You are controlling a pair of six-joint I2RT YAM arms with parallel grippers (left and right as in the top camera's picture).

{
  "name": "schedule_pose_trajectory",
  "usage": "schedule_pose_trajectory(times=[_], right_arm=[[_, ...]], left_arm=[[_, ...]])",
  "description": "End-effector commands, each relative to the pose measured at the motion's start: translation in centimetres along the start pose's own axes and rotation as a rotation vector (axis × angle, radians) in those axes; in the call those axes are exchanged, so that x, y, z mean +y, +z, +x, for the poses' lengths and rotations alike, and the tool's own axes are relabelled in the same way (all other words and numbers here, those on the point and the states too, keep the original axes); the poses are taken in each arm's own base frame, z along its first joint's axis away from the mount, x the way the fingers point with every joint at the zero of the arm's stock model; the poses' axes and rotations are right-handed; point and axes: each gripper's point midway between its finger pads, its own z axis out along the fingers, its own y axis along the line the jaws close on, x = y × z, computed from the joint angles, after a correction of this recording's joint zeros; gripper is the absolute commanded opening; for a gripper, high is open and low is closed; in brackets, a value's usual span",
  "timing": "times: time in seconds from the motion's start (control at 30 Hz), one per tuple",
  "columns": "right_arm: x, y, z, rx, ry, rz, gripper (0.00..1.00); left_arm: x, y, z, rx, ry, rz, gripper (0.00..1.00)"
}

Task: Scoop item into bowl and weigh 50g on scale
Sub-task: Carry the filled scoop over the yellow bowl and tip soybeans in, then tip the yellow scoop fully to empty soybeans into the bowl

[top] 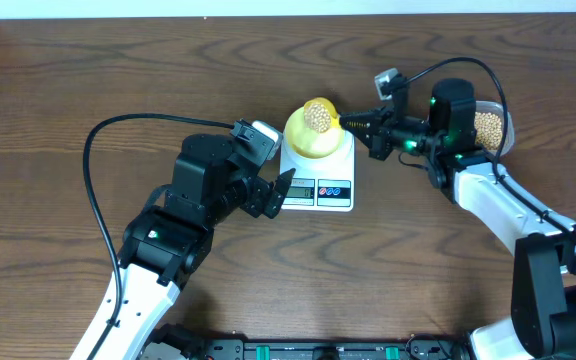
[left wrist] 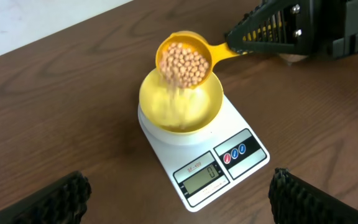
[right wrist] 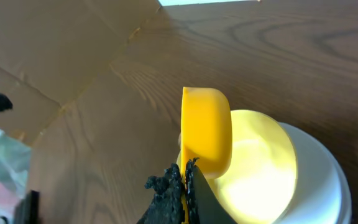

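Left wrist view showed my right gripper [left wrist: 236, 42] clenched on the handle of the yellow scoop [left wrist: 185, 62], tilting it above the yellow-green bowl [left wrist: 194, 115] on the white scale [left wrist: 244, 134] so the beans [left wrist: 182, 65] poured in for weighing, while my left gripper [top: 273, 190] hung wide open and empty nearby.

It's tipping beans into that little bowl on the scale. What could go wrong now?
The scoop in the shut right gripper is full and tipped slightly, so the beans may overshoot the target weight. Some might bounce out of the bowl onto the scale. The open left gripper sits near the scale's front; a nudge could upset the reading.
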Motion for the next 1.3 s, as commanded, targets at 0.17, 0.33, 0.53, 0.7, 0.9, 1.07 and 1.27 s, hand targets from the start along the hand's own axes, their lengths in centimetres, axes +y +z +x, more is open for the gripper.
schedule_pose_trajectory(times=[0.17, 0.33, 0.53, 0.7, 0.9, 1.07, 1.27], right_arm=[[-0.85, 0.4, -0.23, -0.007, -0.081, 0.066, 0.01], [-0.81, 0.42, -0.2, -0.005, -0.115, 0.064, 0.01], [-0.83, 0.42, -0.14, 0.0, -0.215, 0.065, 0.01], [-0.83, 0.42, -0.13, 0.005, -0.344, 0.065, 0.01], [-0.83, 0.42, -0.12, 0.011, -0.538, 0.065, 0.01], [-0.83, 0.42, -0.12, 0.016, -0.661, 0.064, 0.01], [-0.85, 0.42, 0.0, 0.024, -0.762, 0.063, 0.01]], left_arm=[[0.23, -0.09, 0.14, 0.002, -0.01, -0.012, 0.93], [0.23, -0.09, 0.14, 0.002, -0.01, -0.012, 0.94], [0.23, -0.09, 0.14, 0.002, -0.01, -0.012, 0.94], [0.23, -0.09, 0.14, 0.002, -0.01, -0.012, 0.94], [0.23, -0.09, 0.14, 0.002, -0.01, -0.012, 0.94], [0.23, -0.09, 0.14, 0.002, -0.01, -0.012, 0.94], [0.23, -0.09, 0.14, 0.002, -0.01, -0.012, 0.94]])
